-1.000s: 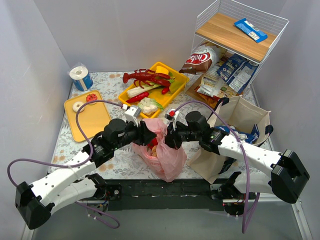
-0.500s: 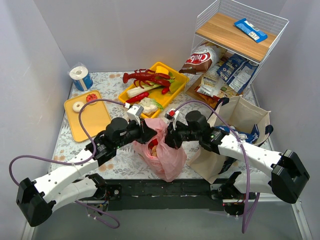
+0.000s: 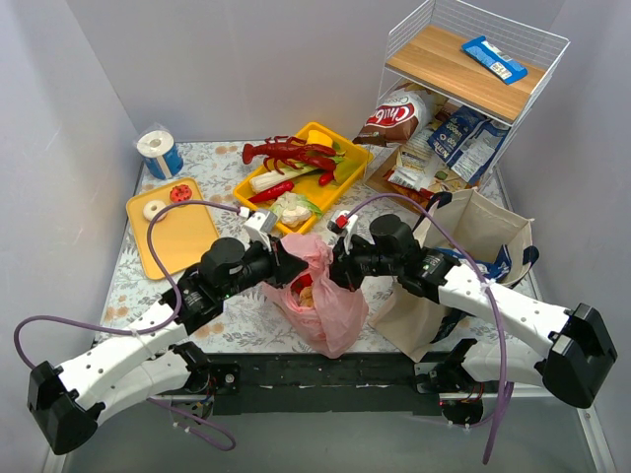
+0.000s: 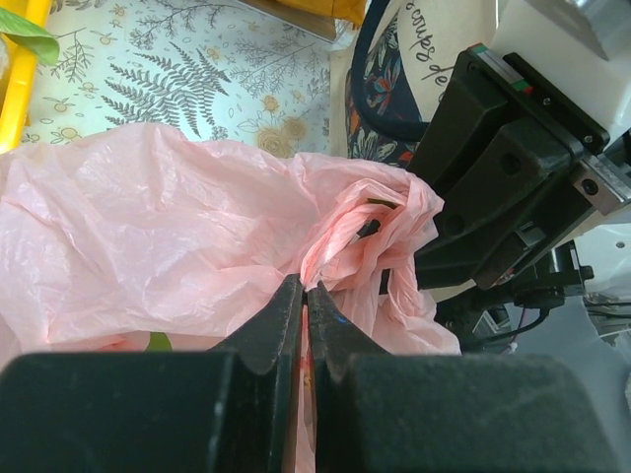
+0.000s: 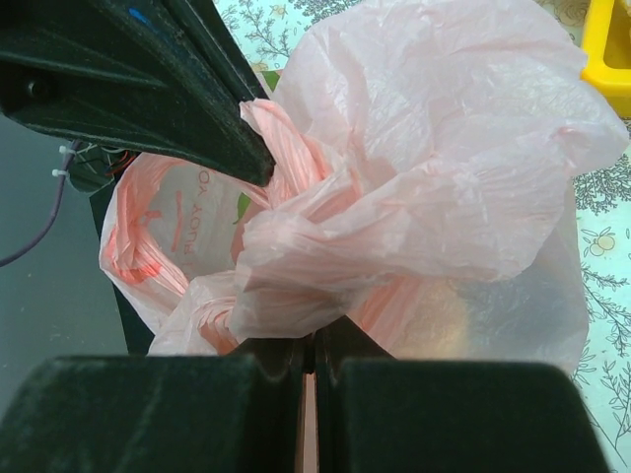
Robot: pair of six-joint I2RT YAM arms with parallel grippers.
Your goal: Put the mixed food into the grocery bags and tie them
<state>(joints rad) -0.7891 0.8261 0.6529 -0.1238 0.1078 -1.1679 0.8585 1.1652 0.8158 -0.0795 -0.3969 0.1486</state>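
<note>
The pink grocery bag (image 3: 330,305) lies between my two arms near the front edge, with orange toy food (image 3: 307,294) showing through it. My left gripper (image 3: 294,262) is shut on the bag's bunched left handle (image 4: 340,232). From the other side, my right gripper (image 3: 340,273) is shut on the right handle (image 5: 286,296). In the wrist views the left gripper (image 4: 306,288) and right gripper (image 5: 314,333) each pinch pink film, tips close together. The beige canvas tote (image 3: 490,223) stands open at the right with a blue packet (image 3: 499,264) inside.
A yellow tray (image 3: 352,164) behind the bag holds a red toy lobster (image 3: 291,152) and vegetables. A yellow board (image 3: 182,235) lies left, a wrapped paper roll (image 3: 159,152) behind it. The wire rack (image 3: 473,89) at back right holds snack packets (image 3: 449,148).
My left gripper has closed onto the pink bag's left handle. The right gripper stayed shut on its handle.
</note>
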